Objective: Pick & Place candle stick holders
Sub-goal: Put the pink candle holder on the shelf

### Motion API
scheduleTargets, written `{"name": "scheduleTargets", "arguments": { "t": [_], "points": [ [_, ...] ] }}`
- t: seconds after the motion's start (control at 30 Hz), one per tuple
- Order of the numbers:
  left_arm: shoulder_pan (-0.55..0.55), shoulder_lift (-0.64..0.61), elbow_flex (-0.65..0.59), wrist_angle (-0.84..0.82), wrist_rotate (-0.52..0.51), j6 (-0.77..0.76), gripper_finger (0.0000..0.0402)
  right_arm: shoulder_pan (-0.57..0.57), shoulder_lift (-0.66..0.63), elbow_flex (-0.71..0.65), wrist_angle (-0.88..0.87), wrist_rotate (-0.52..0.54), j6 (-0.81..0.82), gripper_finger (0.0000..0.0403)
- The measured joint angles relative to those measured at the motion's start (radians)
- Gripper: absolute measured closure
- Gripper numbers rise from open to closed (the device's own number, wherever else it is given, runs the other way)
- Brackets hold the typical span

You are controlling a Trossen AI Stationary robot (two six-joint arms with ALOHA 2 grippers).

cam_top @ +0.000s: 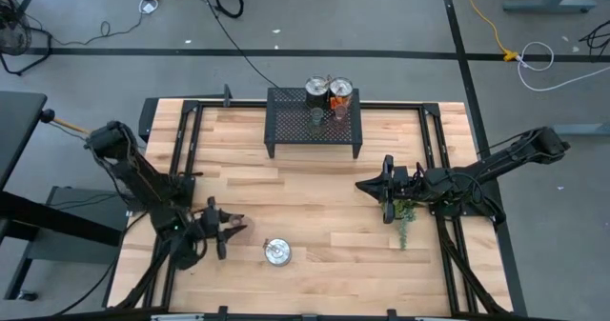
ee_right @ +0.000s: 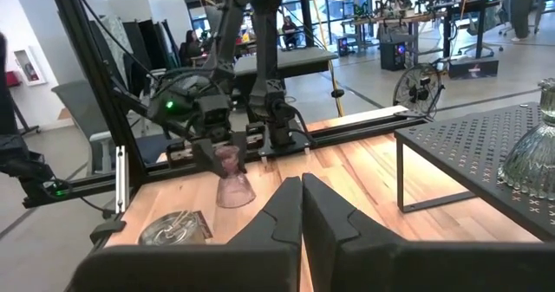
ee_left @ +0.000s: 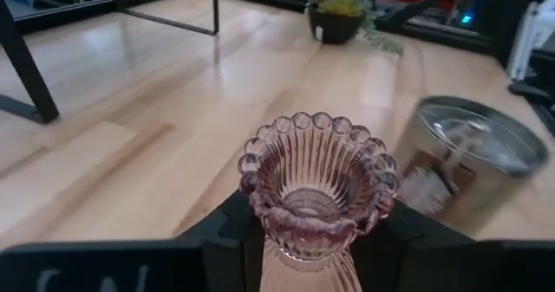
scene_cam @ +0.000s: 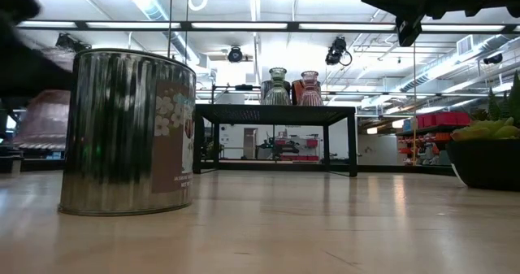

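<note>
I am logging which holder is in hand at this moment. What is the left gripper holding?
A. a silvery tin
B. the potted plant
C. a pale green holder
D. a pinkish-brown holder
D: the left gripper is shut on a pinkish-brown holder, its beaded rim showing between the dark fingers in the left wrist view.

Left arm reaches in from desk's left edge, folded low, left tool (cam_top: 232,228) over front-left area, fingers (ee_left: 221,231) clamped on pinkish-brown candle stick holder (ee_left: 314,184), lifted clear of desk. Right arm stretched in from right side, right tool (cam_top: 367,185) near desk middle, fingers (ee_right: 282,207) pressed together, gripping nothing.
</note>
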State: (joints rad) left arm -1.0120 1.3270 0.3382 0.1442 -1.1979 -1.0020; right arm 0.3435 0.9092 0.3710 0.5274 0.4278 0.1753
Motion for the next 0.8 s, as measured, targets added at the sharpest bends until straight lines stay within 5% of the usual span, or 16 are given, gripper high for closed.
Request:
{"name": "scheduleTargets", "arguments": {
  "t": [0.47, 0.63, 0.8],
  "points": [
    [0.460, -0.433, 0.055, 0.011, 0.293, 0.681, 0.0275, 0.000, 0.000, 0.000, -0.005, 0.000, 0.000, 0.0395],
    [0.670, -0.479, 0.055, 0.060, 0.425, 0.793, 0.0275, 0.000, 0.000, 0.000, -0.005, 0.001, 0.000, 0.0395],
    [0.889, -0.478, 0.055, 0.175, 0.666, 0.863, 0.0275, -0.004, 0.000, 0.000, -0.004, 0.001, -0.008, 0.0395]
  ]
}}
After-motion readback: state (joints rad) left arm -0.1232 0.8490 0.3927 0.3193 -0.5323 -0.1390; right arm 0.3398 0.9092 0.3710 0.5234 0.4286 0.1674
